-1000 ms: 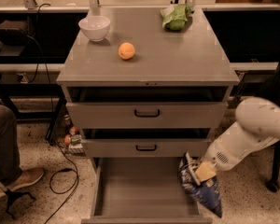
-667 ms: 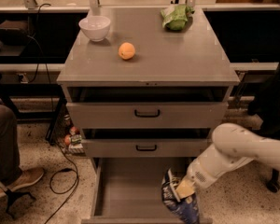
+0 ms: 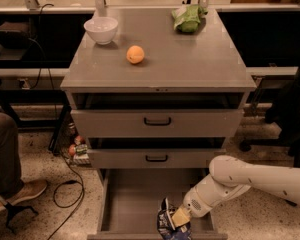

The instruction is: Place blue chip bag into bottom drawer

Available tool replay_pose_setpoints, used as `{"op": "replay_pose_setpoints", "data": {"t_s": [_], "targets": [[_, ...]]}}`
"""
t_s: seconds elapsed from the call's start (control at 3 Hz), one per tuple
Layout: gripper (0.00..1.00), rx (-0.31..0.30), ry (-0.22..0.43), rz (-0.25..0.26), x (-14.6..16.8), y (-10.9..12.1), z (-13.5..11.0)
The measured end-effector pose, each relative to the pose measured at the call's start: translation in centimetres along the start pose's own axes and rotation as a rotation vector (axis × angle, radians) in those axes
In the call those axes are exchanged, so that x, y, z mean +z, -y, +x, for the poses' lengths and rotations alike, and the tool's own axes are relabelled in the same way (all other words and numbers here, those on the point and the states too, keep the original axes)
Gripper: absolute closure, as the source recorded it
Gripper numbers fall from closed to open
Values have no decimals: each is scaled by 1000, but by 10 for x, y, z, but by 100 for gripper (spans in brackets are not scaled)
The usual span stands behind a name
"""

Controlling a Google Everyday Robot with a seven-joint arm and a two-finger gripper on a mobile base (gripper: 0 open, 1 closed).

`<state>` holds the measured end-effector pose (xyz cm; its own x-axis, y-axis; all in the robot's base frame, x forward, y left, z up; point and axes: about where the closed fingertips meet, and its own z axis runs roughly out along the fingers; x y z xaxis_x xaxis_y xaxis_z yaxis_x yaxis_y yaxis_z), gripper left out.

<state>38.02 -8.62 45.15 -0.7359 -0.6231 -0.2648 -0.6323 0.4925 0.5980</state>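
Holding item, nearest: blue chip bag (image 3: 166, 225), dark and glossy, upright, at the front edge of the bottom drawer (image 3: 135, 199), just right of centre. Its lower part is cut off by the frame, so whether it touches the drawer floor cannot be told.

Gripper (image 3: 179, 217): clamped on the right side of the bag, over the drawer's front edge, just right of centre. The white arm (image 3: 250, 181) reaches in from the right, low beside the cabinet.

Bottom drawer: pulled fully out, plain grey inside, nothing else seen in it.

Progress, as a judgement: bag picked up and brought to the open drawer, so the carry looks largely done. Left to do: lower the bag inside the walls, let go, draw the arm clear. Release not yet made.

Middle drawer (image 3: 156, 158): slightly open, black handle, above the bottom one.

Top drawer (image 3: 157, 121): slightly open, black handle.

Cabinet top (image 3: 190, 64): orange (image 3: 135, 54) left of centre; white bowl (image 3: 101, 29) at the far left corner; green bag (image 3: 189, 18) at the far edge toward the right corner. None is part of the job.

Floor, left edge of view: a person's leg and shoe (image 3: 12, 186), well apart from the drawer.
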Motion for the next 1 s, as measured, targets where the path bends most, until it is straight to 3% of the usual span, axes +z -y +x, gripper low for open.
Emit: {"op": "replay_pose_setpoints", "data": {"t_s": [0.33, 0.67, 1.0], "targets": [[100, -3, 11, 5, -1, 1, -1], [100, -8, 62, 12, 5, 10, -3], [100, -57, 210, 61, 26, 54, -43]]}}
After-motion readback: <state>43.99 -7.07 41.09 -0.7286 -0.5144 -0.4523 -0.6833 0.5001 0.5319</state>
